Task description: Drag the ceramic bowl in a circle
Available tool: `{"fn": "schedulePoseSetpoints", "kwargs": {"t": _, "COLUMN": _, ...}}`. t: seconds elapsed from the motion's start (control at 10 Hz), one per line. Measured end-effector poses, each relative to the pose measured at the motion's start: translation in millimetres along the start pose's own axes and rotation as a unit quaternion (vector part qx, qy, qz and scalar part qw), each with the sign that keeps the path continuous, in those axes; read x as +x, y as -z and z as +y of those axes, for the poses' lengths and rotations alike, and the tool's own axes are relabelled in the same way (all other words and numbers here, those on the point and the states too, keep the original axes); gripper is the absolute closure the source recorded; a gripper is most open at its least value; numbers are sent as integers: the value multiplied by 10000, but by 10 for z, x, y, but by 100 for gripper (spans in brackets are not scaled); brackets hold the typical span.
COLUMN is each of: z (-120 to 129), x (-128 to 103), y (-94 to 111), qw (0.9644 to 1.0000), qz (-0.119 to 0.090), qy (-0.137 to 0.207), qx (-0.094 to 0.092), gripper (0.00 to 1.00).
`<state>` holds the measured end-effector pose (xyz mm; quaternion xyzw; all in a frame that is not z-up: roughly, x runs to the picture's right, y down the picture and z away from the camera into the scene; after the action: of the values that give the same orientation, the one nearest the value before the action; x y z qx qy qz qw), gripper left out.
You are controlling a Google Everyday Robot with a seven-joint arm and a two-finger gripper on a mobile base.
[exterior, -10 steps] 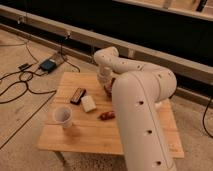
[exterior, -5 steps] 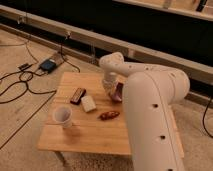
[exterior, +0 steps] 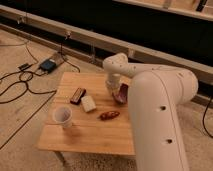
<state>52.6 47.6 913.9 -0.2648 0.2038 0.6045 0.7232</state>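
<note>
Standing by the wooden table (exterior: 90, 132), I see the gripper (exterior: 114, 90) just left of the ceramic bowl (exterior: 121, 93) near the table's middle; whether it grips, I cannot tell.

Small wooden table (exterior: 95, 132) on a concrete floor (exterior: 20, 120), white cup (exterior: 62, 116) near its front left, dark flat bar (exterior: 78, 95) beside a white block (exterior: 89, 103), reddish-brown piece (exterior: 109, 115) mid-table, maroon bowl (exterior: 121, 93) toward the right under the gripper (exterior: 114, 91).
</note>
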Motion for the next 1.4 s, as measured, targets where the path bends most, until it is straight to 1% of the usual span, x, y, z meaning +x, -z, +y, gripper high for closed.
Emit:
{"fn": "schedulePoseSetpoints", "kwargs": {"t": 0.4, "z": -63, "x": 67, "y": -54, "qw": 9998, "qz": 12, "qy": -18, "qx": 218, "gripper": 32}}
{"fn": "schedulePoseSetpoints", "kwargs": {"t": 0.6, "z": -120, "x": 74, "y": -51, "qw": 9992, "qz": -17, "qy": -23, "qx": 408, "gripper": 32}}
{"fn": "schedulePoseSetpoints", "kwargs": {"t": 0.7, "z": -145, "x": 73, "y": -34, "qw": 9985, "qz": -60, "qy": 2, "qx": 549, "gripper": 32}}
{"fn": "schedulePoseSetpoints", "kwargs": {"t": 0.8, "z": -133, "x": 51, "y": 34, "qw": 9977, "qz": -163, "qy": 33, "qx": 663, "gripper": 32}}
{"fn": "schedulePoseSetpoints", "kwargs": {"t": 0.9, "z": -98, "x": 49, "y": 120, "qw": 9972, "qz": -265, "qy": 47, "qx": 705, "gripper": 32}}
{"fn": "schedulePoseSetpoints", "kwargs": {"t": 1.0, "z": -63, "x": 55, "y": 193, "qw": 9968, "qz": -336, "qy": 59, "qx": 725, "gripper": 32}}
{"fn": "schedulePoseSetpoints", "kwargs": {"t": 1.1, "z": 24, "x": 67, "y": 322, "qw": 9968, "qz": -444, "qy": 27, "qx": 663, "gripper": 32}}
{"fn": "schedulePoseSetpoints", "kwargs": {"t": 1.2, "z": 75, "x": 89, "y": 398, "qw": 9973, "qz": -472, "qy": -55, "qx": 567, "gripper": 32}}
{"fn": "schedulePoseSetpoints", "kwargs": {"t": 1.4, "z": 60, "x": 97, "y": 408, "qw": 9973, "qz": -478, "qy": -83, "qx": 555, "gripper": 32}}
